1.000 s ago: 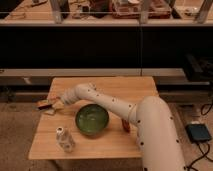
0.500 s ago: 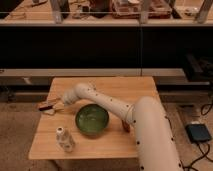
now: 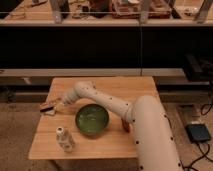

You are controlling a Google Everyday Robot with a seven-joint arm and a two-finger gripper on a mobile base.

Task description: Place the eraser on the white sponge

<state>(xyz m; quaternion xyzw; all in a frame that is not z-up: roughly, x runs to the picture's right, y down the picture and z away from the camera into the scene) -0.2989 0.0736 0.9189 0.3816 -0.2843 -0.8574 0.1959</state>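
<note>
While the white arm [image 3: 112, 105] reaches from the lower right across the wooden bench [image 3: 107, 85] toward its left edge, the gripper [image 3: 59, 103] sits low at that edge, just beside the eraser [image 3: 47, 106]. The eraser, a reddish-brown block with a darker underside, lies at the bench's left rim on top of the white sponge [image 3: 50, 111], whose pale edge shows just below and to the right of it. Whether the jaws are open, closed or gripping the eraser cannot be told from this view; the gripper's tip appears to meet the eraser's right end, but contact is not clear. A green bowl [image 3: 92, 120] stands upright near the middle of the bench, in front of the arm's forearm and apart from the eraser and sponge. A white bottle [image 3: 65, 140] stands near the front left of the bench, well in front of the sponge and to the left of the bowl. A small reddish-brown object [image 3: 125, 125] peeks out at the bowl's right, mostly hidden by the arm. Behind the bench runs a dark shelf unit [image 3: 100, 45], with cluttered items on its top that are too indistinct to name. On the floor at the right lies a blue-grey box [image 3: 200, 133] with a cable beside it.
</note>
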